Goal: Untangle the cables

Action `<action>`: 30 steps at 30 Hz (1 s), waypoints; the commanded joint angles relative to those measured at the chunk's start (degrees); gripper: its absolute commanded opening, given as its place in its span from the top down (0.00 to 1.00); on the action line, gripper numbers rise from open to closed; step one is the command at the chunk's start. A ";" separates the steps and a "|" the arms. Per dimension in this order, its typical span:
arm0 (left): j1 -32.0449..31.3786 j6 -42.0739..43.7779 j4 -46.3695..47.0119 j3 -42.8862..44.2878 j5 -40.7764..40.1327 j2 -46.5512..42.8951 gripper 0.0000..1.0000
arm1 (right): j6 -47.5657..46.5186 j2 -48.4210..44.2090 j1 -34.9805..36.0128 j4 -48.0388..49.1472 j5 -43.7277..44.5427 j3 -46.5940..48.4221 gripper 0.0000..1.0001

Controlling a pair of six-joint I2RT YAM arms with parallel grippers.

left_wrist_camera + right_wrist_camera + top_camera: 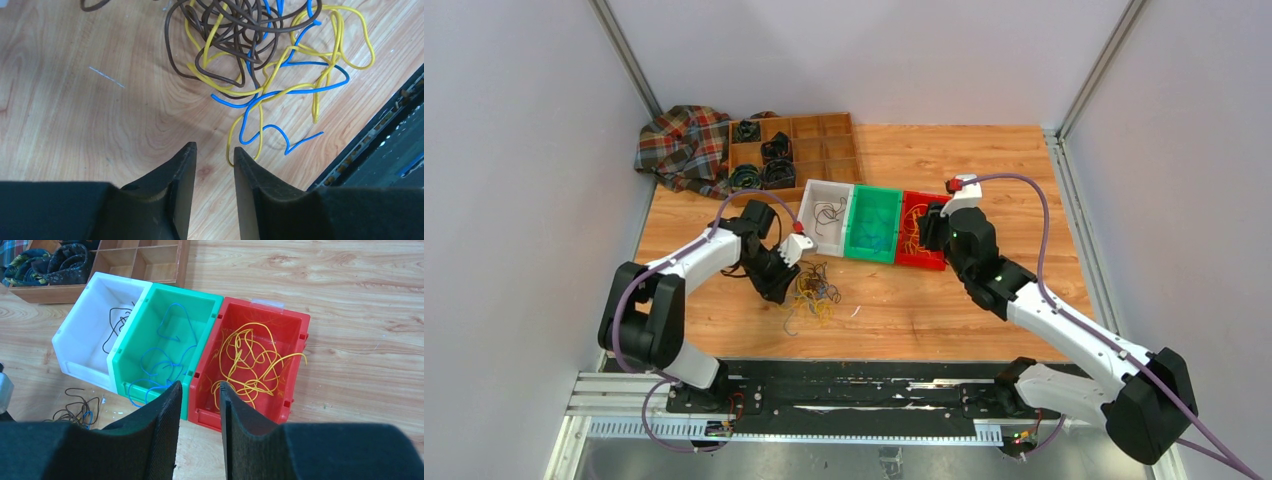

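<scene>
Left gripper (pixel 215 147) and right gripper (pixel 200 385) hang parted, empty, above grained wood table (pixel 75 115), thin looping cables (pixel 260 75), pale walls (pixel 524 150).

Light wooden table (pixel 984 300), seen from above. Bears at its far left corner a crumpled plaid cloth (pixel 682 145), with a wooden compartment tray (pixel 836 150) just beside it (seemingly overlapping the cloth's edge). Holds nearer the middle three bins touching in a row: white bin (pixel 82 335), green bin (pixel 197 310), red bin (pixel 295 340). Carries, in front of the white one, the cables (pixel 260 60) in a loose tangle of yellow, blue and brown loops, flat on the wood. Shows a thin pale streak (pixel 106 76) near the tangle.
</scene>
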 commanded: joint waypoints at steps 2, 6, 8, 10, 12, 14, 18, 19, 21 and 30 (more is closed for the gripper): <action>0.41 -0.17 -0.75 1.35 3.29 1.41 0.77 | -0.35 -1.61 0.91 0.13 0.66 1.98 0.68; 0.38 -0.22 -4.04 5.29 4.89 -1.85 0.99 | -0.67 -1.89 0.93 0.79 -0.37 2.14 0.68; 0.34 -0.18 -6.48 8.21 4.70 -4.49 0.99 | -0.58 -1.96 0.98 1.75 -1.75 2.15 0.67; 0.30 -0.27 -9.11 12.79 4.75 -7.12 0.99 | -0.50 -1.88 1.16 3.48 -4.15 2.11 0.64; 0.19 -0.46 -11.94 17.11 5.47 -9.39 0.99 | -1.01 -1.55 2.21 6.21 -6.51 1.94 0.60; -0.41 -0.98 -14.19 21.25 6.35 -11.34 0.99 | -2.64 -1.12 4.39 9.64 -8.57 1.90 0.55; -3.51 -1.60 -17.91 28.61 6.33 -13.96 0.99 | -6.02 0.03 9.94 19.52 -15.94 1.49 0.46; -4.57 -2.14 -18.42 30.16 6.24 -14.46 0.99 | -6.41 0.39 11.36 21.78 -17.66 1.49 0.44; -5.73 -3.26 -19.23 32.94 6.50 -14.92 0.99 | -7.00 1.30 14.00 25.11 -20.22 2.05 0.41; -10.11 -5.42 -20.53 39.82 8.07 -16.77 0.99 | -8.79 8.34 22.66 26.57 -22.51 8.00 0.38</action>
